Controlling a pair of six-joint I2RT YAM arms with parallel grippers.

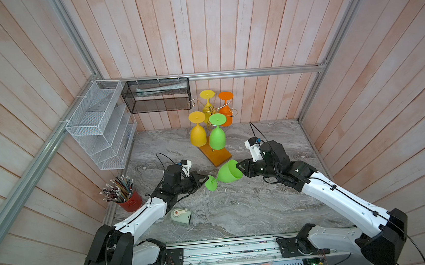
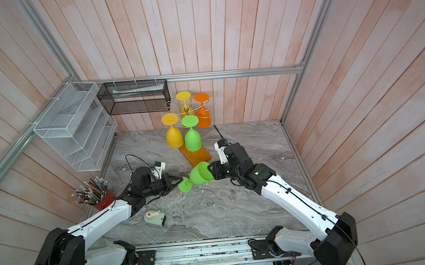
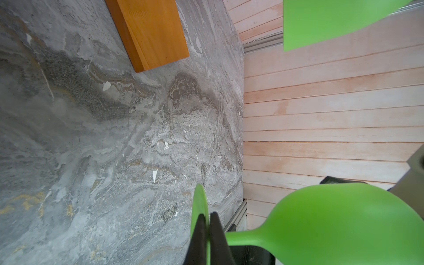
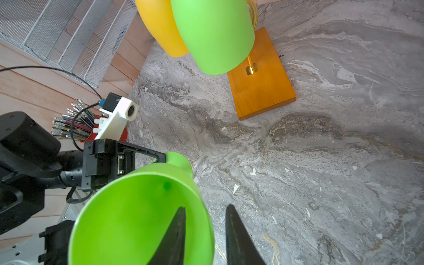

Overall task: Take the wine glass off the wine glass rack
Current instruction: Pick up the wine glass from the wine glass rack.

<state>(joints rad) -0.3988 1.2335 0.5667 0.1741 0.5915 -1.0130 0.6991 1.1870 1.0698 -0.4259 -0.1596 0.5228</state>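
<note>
Hanging on rack (image 1: 217,157): four glasses (image 1: 217,138) | left tool (image 1: 207,179) clamping fifth glass (image 1: 228,173) | right tool (image 1: 239,166) parted astride rim

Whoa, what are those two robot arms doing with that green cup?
They are sharing one green wine glass, held sideways in front of the wine glass rack and already off it. The left gripper pinches its round foot. The right gripper has one finger inside the bowl and one outside, jaws not yet tight on the rim. Four other glasses hang upside down on the rack.
</note>
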